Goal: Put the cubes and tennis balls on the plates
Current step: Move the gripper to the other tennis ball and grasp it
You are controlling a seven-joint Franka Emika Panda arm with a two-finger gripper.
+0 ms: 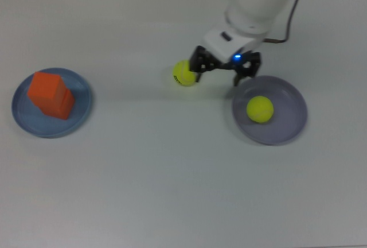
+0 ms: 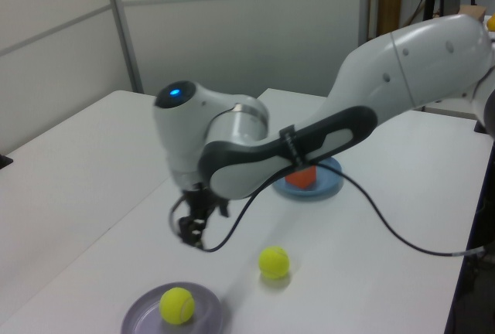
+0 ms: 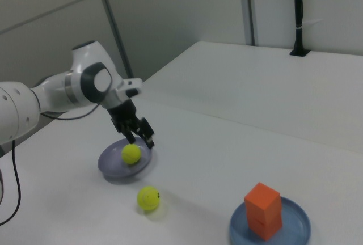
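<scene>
One tennis ball [image 1: 260, 109] lies free on the lavender plate [image 1: 289, 130], near its middle. The other tennis ball [image 1: 184, 73] sits on the bare worktop [image 1: 172, 173], between the two plates. Both cubes [image 1: 50, 95] are stacked on the blue plate [image 1: 23, 119] at the top view's left, the upper one sitting slightly askew.

The hand [image 1: 223, 70] hangs empty, fingers spread, above the worktop between the loose ball and the lavender plate; in the top view one finger [image 1: 200, 67] appears just beside that ball.

The main risk, as I judge it, is a finger nudging the loose ball on the way down: it would roll off across the worktop. Setting it down carelessly could also knock the plated ball over the shallow rim.
</scene>
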